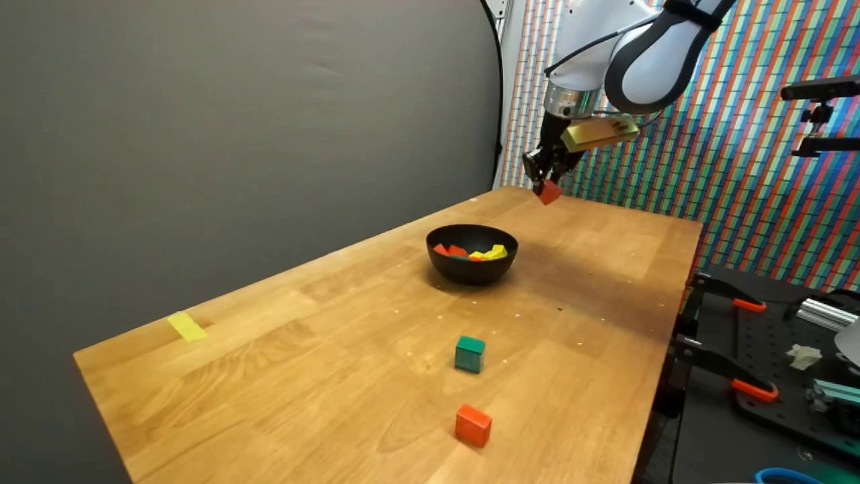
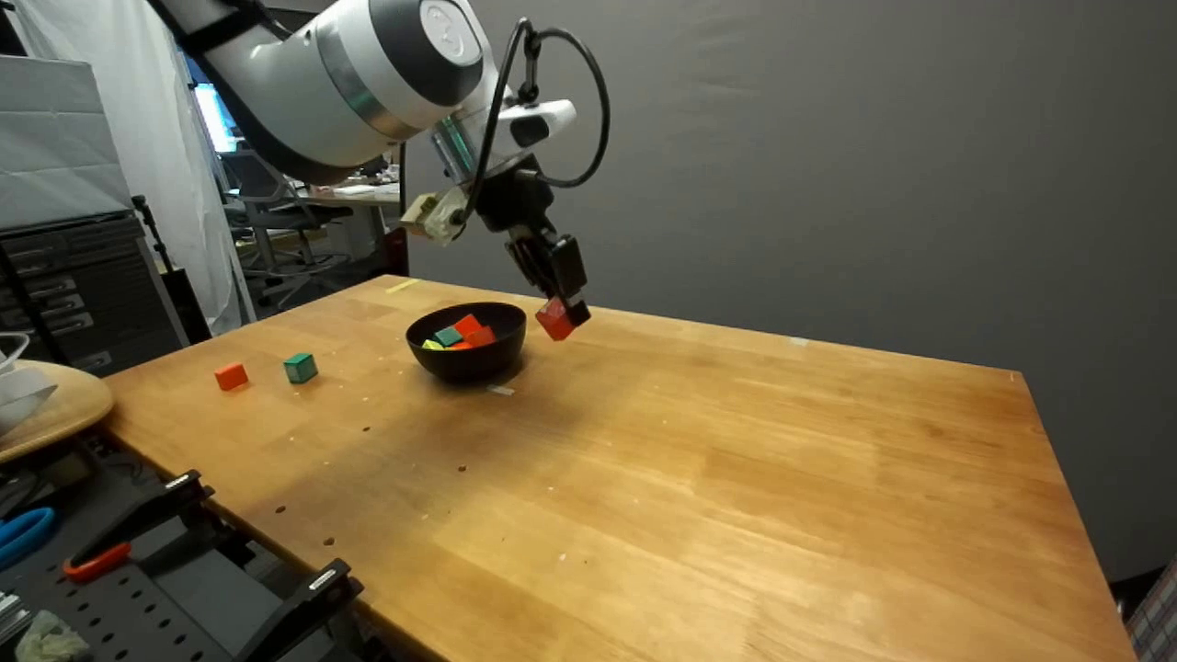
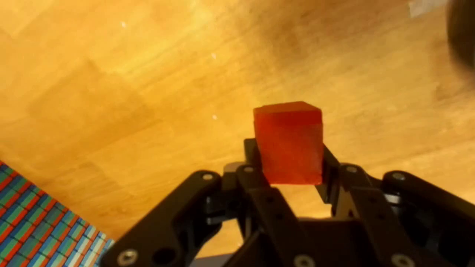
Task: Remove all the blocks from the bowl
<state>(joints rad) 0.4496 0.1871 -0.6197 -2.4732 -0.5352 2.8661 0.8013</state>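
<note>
A red block, cube-like and flat-faced, hangs tilted above the counter, clasped between the tips of a robot's black pincer, outside the bowl. The bowl, round, black and smooth-walled, stands upright here with red blocks, yellow blocks and a green block jumbled inside it. A loose green block and an orange block sit near each other on the counter, apart from the bowl. The counter is honey-coloured wood with visible grain, dotted with pale specks and marked by a flat strip of yellow tape. A plain grey backdrop rises along one side; around the room stand a multicoloured, grid-patterned wall, a white curtain and an office chair.
</note>
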